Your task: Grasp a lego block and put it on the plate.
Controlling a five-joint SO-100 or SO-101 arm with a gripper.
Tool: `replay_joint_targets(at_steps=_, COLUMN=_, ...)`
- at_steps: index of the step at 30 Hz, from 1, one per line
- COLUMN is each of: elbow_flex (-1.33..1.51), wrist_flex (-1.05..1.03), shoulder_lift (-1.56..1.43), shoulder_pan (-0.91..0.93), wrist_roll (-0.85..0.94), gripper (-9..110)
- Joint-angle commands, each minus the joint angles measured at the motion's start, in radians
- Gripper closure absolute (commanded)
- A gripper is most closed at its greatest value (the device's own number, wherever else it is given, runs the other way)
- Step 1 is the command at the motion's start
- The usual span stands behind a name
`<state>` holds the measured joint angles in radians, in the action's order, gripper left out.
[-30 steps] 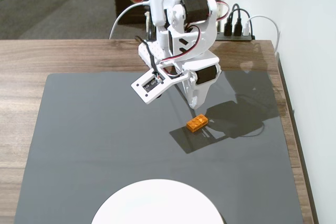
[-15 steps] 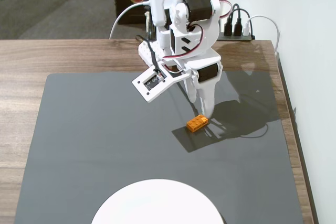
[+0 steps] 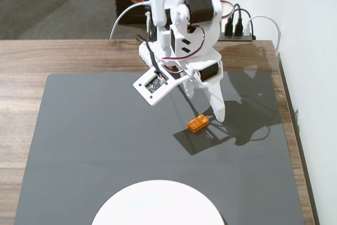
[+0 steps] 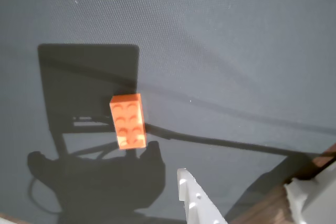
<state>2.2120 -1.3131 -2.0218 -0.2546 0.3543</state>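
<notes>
Spreading our gripper [image 3: 202, 104] fingers apart and holding nothing, we are hovering with one white fingertip [image 3: 219, 113] just right of the lego block [image 3: 197, 123] in the fixed view. We are logging that orange brick lying flat on the dark mat [image 3: 95, 140], well apart from the plate [image 3: 158, 204] at the mat's near edge.

One orange lego block [image 3: 197, 123] lies on one dark mat [image 3: 95, 140], right of centre. One white plate [image 3: 158, 204] sits at the near edge. One robot arm [image 3: 181, 30] stands at the far side on one wooden table [image 3: 31, 61].
</notes>
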Motion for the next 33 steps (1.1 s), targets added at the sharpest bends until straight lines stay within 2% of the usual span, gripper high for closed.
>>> replay_joint_targets(at_steps=1, elbow_flex=-0.048, wrist_flex=-0.008, shoulder_lift=0.000, shoulder_pan=0.002, wrist_roll=0.032, gripper=58)
replay_joint_targets(at_steps=15, elbow_flex=-0.054, wrist_flex=0.002, shoulder_lift=0.052, shoulder_pan=0.046, wrist_roll=0.150, gripper=58)
replay_joint_targets(at_steps=33, elbow_flex=-0.074, wrist_flex=0.109, shoulder_lift=0.242, shoulder_pan=0.064, wrist_roll=0.201, gripper=58)
